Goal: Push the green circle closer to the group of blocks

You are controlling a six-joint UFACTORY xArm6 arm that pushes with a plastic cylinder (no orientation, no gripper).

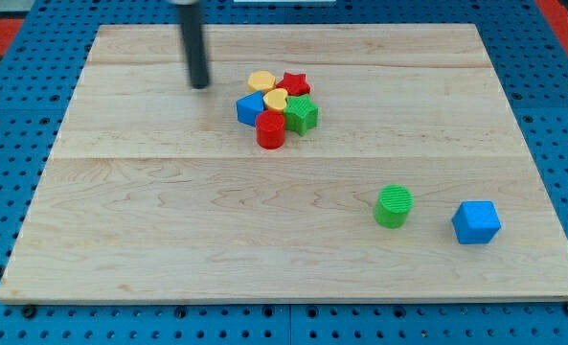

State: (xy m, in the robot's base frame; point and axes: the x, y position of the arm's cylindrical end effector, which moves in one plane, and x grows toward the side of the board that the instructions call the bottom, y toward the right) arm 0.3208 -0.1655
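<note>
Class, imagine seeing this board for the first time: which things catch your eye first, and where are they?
A tight cluster of blocks sits above the board's centre. The dark rod's tip stands just to its left, touching no block. Toward the view's lower right, the green circle and a blue block sit apart.

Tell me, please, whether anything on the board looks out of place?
The green circle and a blue block sit apart at the view's lower right, far from the cluster. My tip is left of that cluster. Nothing looks damaged.

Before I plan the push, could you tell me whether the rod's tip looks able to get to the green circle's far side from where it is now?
Probably yes. My tip sits left of the cluster; bare board surrounds the green circle, with only the blue cube nearby on its right.
</note>
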